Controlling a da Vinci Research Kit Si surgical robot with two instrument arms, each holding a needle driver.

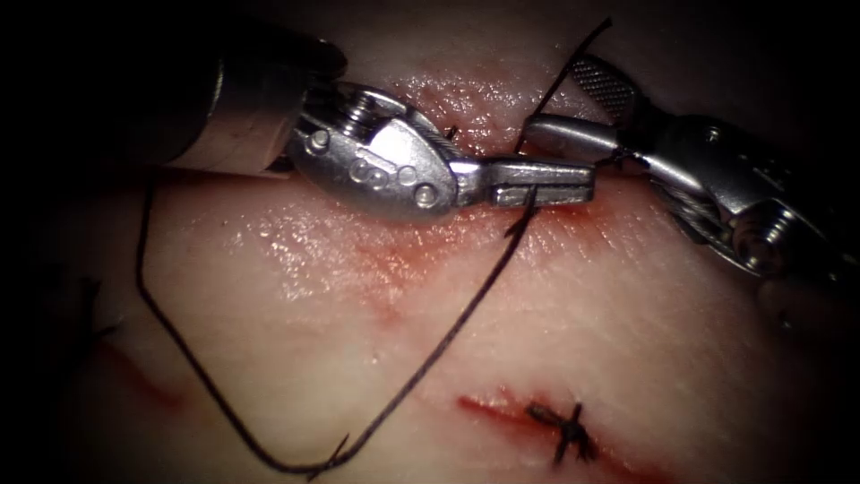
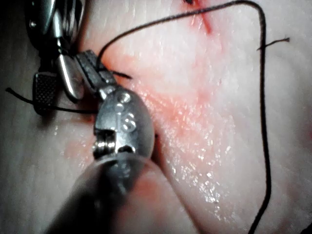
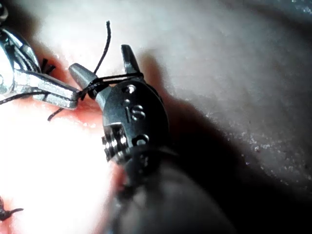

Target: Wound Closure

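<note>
My left tool (image 1: 582, 184) reaches in from the upper left, its jaws shut on the dark thread (image 1: 466, 314). From there the thread runs down the tissue (image 1: 627, 314), bends near the bottom edge and climbs back up on the left. My right tool (image 1: 555, 99) stands just right of the left tool's tip, jaws open, with thread wound across both jaws (image 3: 117, 78) and a short tail (image 1: 591, 36) rising above them. The right wrist view has the right tool (image 3: 100, 61) open, the left tool (image 3: 44, 90) beside it. The left wrist view shows the left tool (image 2: 90, 66) closed on thread.
A knotted stitch (image 1: 564, 430) with cut ends sits on a red cut (image 1: 493, 408) at the lower right. Another small stitch (image 1: 448, 134) lies behind the left tool's wrist. Red fluid (image 1: 394, 260) stains the tissue below the left tool.
</note>
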